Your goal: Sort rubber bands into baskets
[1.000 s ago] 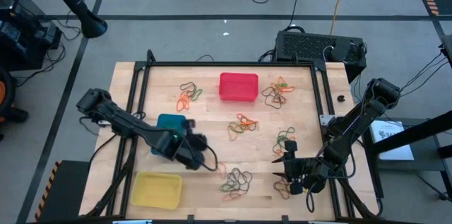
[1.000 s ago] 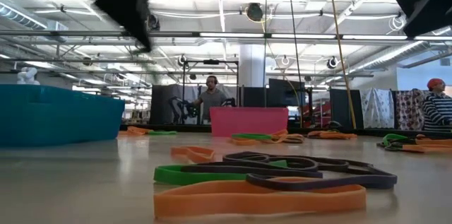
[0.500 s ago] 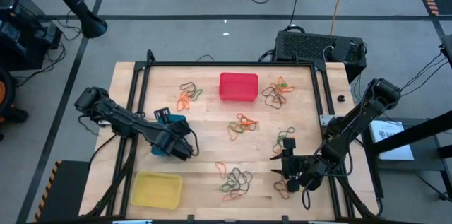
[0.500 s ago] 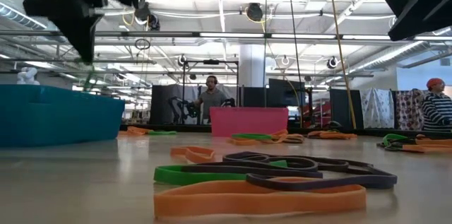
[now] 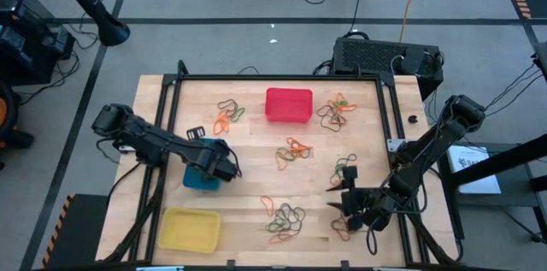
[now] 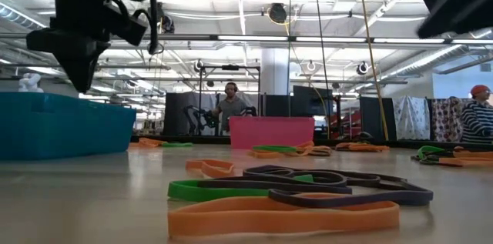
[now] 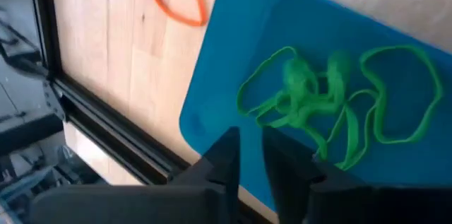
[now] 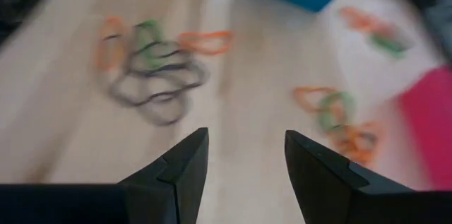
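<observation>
The blue basket (image 5: 198, 180) stands at the table's left with several green rubber bands (image 7: 325, 97) lying loose on its floor. My left gripper (image 7: 251, 139) hovers above it, pointing steeply down. A narrow gap shows between its fingers, with nothing in it. In the low view the left gripper (image 6: 81, 81) hangs above the blue basket (image 6: 62, 125). My right gripper (image 5: 340, 203) is moving, open, above the table's near right, short of a pile of dark, green and orange rubber bands (image 8: 152, 68). The red basket (image 5: 288, 104) stands at the far middle and the yellow basket (image 5: 190, 228) at the near left.
More piles of rubber bands lie on the wood: far left (image 5: 229, 115), far right (image 5: 335, 110), middle (image 5: 295, 151), right (image 5: 344, 168), near middle (image 5: 285, 218). A black frame rail (image 5: 167, 126) runs along the table's left side. People stand in the room beyond.
My left gripper has travelled from just right of the blue basket toward the left and far side until it is over the blue basket, tipping to point more steeply down. A thin green band that hung below it half a second ago no longer shows there.
</observation>
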